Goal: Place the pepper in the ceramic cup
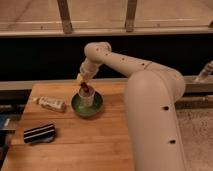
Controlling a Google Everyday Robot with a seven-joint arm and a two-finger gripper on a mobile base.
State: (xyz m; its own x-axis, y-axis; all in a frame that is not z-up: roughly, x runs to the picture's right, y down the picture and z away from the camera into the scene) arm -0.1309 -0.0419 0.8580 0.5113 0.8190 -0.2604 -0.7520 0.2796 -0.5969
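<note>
The pale ceramic cup (86,98) stands upright inside a round dark green bowl (95,108) on the wooden table (100,145). My gripper (84,85) hangs just above the cup's mouth, reaching in from the upper right. It is shut on the slim dark red pepper (86,89), whose lower end dips to the cup's rim. How deep the pepper reaches into the cup is hidden.
A small bottle (50,104) lies on its side left of the bowl. A black striped object (39,133) rests near the table's front left corner. My arm's bulky white body (152,120) covers the table's right side. A dark ledge and railing run behind the table.
</note>
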